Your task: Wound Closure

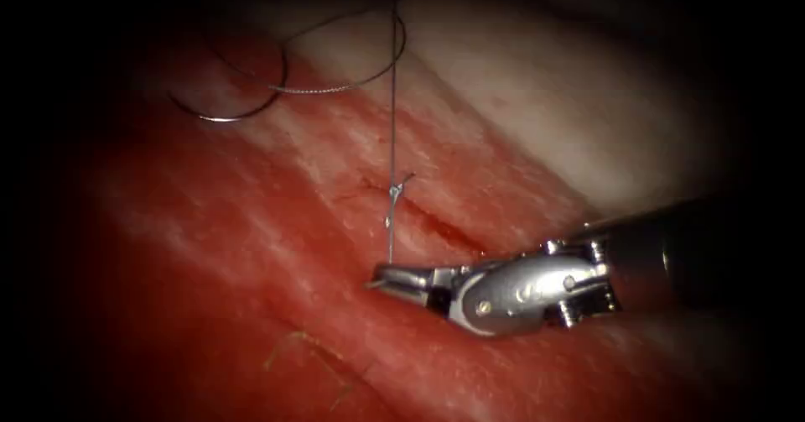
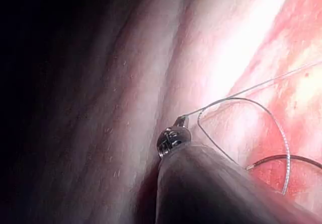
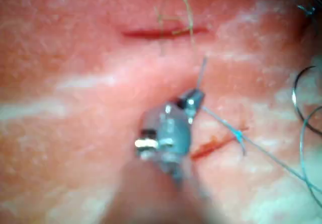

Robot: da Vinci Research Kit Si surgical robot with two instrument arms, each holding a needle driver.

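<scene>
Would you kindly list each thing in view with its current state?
Right pincer: shut on the thread.
Left pincer: shut on the thread.
Thread: taut, knotted at the cut.
Needle: lying free on the tissue, left of the cut.
Cut: partly open.
Tissue: wet red.

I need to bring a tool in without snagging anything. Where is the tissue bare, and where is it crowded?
Bare: the tissue left of the cut and below the needle. Crowded: the thread stretches taut between the left tool and the right tool across the knot, with loops beside the needle.
</scene>
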